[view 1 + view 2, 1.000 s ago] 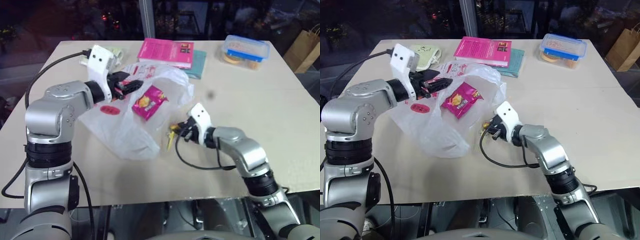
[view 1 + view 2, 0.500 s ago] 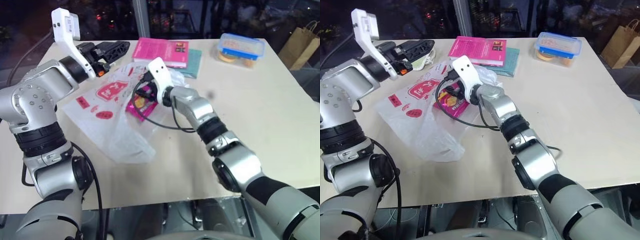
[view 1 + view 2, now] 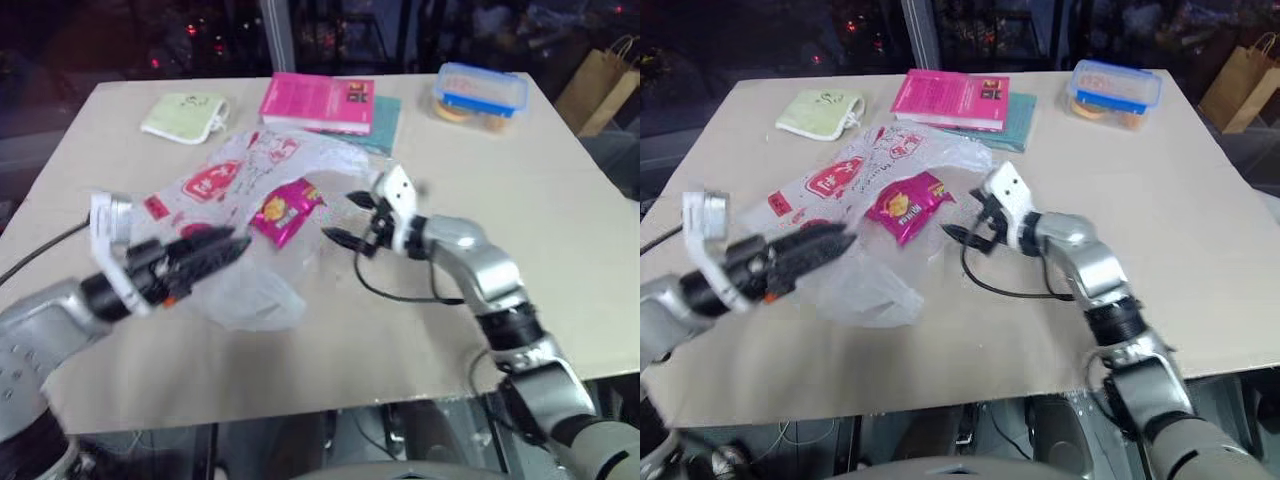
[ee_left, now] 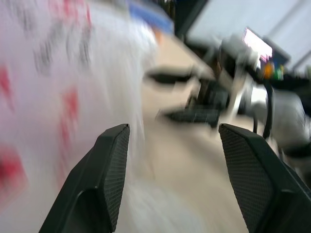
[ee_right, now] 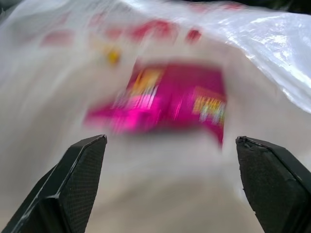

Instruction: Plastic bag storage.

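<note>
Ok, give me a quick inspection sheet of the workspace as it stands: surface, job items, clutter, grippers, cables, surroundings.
Surface: beige table, bare on the robot's right.
Job's things: plastic bag lies crumpled and spread on the table, held by neither gripper.
Clutter: magenta snack packet on the bag; pink book on a teal one; blue-lidded box; green pouch.
Grippers: left gripper open over the bag's near edge; right gripper open, facing the packet.
Cables: black cable loops under the right wrist.
Surroundings: paper bag beyond the table.
</note>
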Available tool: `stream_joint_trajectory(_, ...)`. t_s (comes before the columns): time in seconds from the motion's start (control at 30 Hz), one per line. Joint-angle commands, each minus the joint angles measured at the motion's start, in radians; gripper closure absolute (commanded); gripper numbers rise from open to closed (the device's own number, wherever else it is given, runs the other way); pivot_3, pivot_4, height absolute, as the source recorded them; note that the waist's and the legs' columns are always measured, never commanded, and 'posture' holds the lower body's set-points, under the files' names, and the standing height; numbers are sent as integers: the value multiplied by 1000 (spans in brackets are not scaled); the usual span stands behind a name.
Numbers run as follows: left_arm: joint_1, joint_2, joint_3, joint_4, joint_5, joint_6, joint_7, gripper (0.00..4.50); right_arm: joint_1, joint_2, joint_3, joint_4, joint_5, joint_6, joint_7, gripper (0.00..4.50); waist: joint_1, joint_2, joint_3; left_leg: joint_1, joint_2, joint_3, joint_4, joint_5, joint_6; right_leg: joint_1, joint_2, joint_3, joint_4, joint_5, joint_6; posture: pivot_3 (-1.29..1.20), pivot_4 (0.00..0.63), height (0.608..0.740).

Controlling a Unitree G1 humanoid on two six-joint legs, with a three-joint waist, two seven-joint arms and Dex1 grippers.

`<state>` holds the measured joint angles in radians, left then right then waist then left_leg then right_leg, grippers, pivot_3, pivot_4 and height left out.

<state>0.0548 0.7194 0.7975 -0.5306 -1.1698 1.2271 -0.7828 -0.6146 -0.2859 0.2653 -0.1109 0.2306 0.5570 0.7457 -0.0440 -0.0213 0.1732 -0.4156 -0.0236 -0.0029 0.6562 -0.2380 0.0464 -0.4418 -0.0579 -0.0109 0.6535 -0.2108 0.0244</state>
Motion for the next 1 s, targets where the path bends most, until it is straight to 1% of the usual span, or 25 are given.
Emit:
stream_joint_trajectory(0.03, 156, 22, 89, -93, -34, -69, -102, 278, 13, -12, -29, -138, -5, 58, -62, 0, 4, 0, 0, 2, 1, 0, -1, 0, 1, 1, 0, 0, 1, -2, -4, 0, 150, 740)
stream_joint_trajectory(0.07, 203, 3, 88, -131, -14, -105, -99, 91, 13, -11, -43, -136, -11, 61, -87, 0, 6, 0, 0, 3, 2, 0, -1, 0, 0, 1, 1, -1, 4, -5, -8, 0, 150, 740)
stream_joint_trajectory(0.1, 236, -9, 85, -154, 1, -134, -98, 91, 11, -8, -52, -132, -16, 65, -107, 0, 10, 0, 0, 4, 3, -1, -1, 1, -1, 1, 2, -2, 5, -5, -9, 0, 150, 740)
stream_joint_trajectory(0.2, 383, -63, 36, -251, 118, -276, -142, 91, -51, 47, -85, -1, -57, 48, -218, 0, 16, -1, -1, 5, 4, 0, -1, 4, -5, 3, 2, -2, 5, -2, -14, 0, 150, 740)
stream_joint_trajectory(0.3, 477, -128, -57, -291, 263, -404, -101, 91, -221, 148, -131, 349, -104, -91, -349, 0, 6, -1, -1, 11, 4, 1, -1, 4, -5, 8, 2, 0, 4, -2, -14, 0, 150, 740)
stream_joint_trajectory(0.4, 470, -172, -174, -312, 374, -484, -9, 91, -385, 201, -157, 724, -139, -279, -384, 0, 10, -1, -1, 16, 5, 2, -3, 4, -5, 12, 4, 0, 4, -2, -14, 0, 150, 740)
stream_joint_trajectory(0.43, 459, -191, -213, -319, 393, -495, 27, 33, -430, 211, -167, 829, -147, -334, -393, 258, 10, -1, -1, 16, 5, 1, -4, 4, -5, 12, 4, -1, 4, -2, -15, 0, 150, 740)
stream_joint_trajectory(0.5, 451, -214, -268, -325, 420, -513, 74, 0, -489, 221, -177, 972, -161, -421, -394, 826, 12, -2, -1, 16, 5, 0, -5, 4, -4, 13, 5, -2, 3, -2, -15, 0, 150, 740)
stream_joint_trajectory(0.57, 444, -223, -358, -318, 517, -549, 133, 0, -524, 223, -182, 1044, -167, -472, -382, 1873, 12, -2, -1, 15, 5, 0, -5, 3, -4, 13, 5, -2, 3, -2, -15, 0, 150, 740)
stream_joint_trajectory(0.67, 395, -250, -469, -287, 622, -592, 224, 0, -537, 217, -190, 1058, -164, -505, -347, 3271, 11, -1, -1, 14, 5, 1, -7, 2, -2, 12, 4, -2, -1, -1, -13, 0, 150, 740)
stream_joint_trajectory(0.7, 366, -283, -496, -268, 627, -595, 262, 0, -533, 212, -190, 1049, -167, -509, -338, 3765, 11, -1, -1, 13, 5, 1, -7, 1, -1, 12, 4, -2, -1, 0, -12, 0, 150, 740)
stream_joint_trajectory(0.73, 343, -300, -535, -248, 656, -607, 288, 244, -527, 207, -192, 1040, -167, -509, -332, 4340, 10, 0, -1, 13, 5, 1, -7, 1, -1, 12, 4, -2, -1, 0, -11, 0, 150, 740)
stream_joint_trajectory(0.77, 324, -318, -567, -226, 673, -609, 308, 532, -520, 203, -193, 1029, -167, -506, -326, 4500, 11, 0, -1, 14, 5, 1, -7, 1, -1, 12, 4, -2, -1, 0, -11, 0, 150, 740)
stream_joint_trajectory(0.8, 300, -349, -584, -204, 669, -608, 331, 856, -514, 199, -193, 1019, -170, -504, -322, 4500, 11, -1, -1, 14, 5, 0, -7, 1, -1, 12, 4, -3, -1, 0, -11, 0, 150, 740)
stream_joint_trajectory(0.83, 276, -369, -598, -180, 668, -615, 341, 1275, -505, 195, -195, 1006, -171, -501, -322, 4500, 10, 0, -1, 14, 5, 0, -7, 1, -1, 12, 4, -3, -1, 0, -11, 0, 150, 740)
stream_joint_trajectory(0.9, 241, -394, -605, -140, 642, -624, 335, 2221, -489, 188, -199, 975, -170, -488, -323, 4500, 10, 0, -1, 14, 6, 0, -7, 1, -1, 12, 4, -3, 0, 0, -11, 0, 150, 740)
stream_joint_trajectory(0.93, 225, -404, -601, -127, 601, -618, 318, 2790, -480, 185, -200, 957, -169, -479, -322, 4500, 10, 0, -1, 14, 6, 0, -7, 1, -1, 12, 4, -3, 0, 0, -11, 0, 150, 740)
stream_joint_trajectory(0.97, 205, -422, -584, -114, 531, -592, 309, 3106, -470, 181, -200, 935, -168, -470, -320, 4500, 10, 0, -1, 14, 6, 0, -7, 1, -1, 12, 5, -3, 1, 0, -11, 0, 150, 740)
stream_joint_trajectory(1.0, 185, -432, -569, -101, 475, -565, 309, 3625, -460, 177, -201, 912, -167, -459, -318, 4500, 10, 0, -1, 14, 6, 0, -7, 1, -1, 12, 5, -3, 1, 0, -11, 0, 150, 740)
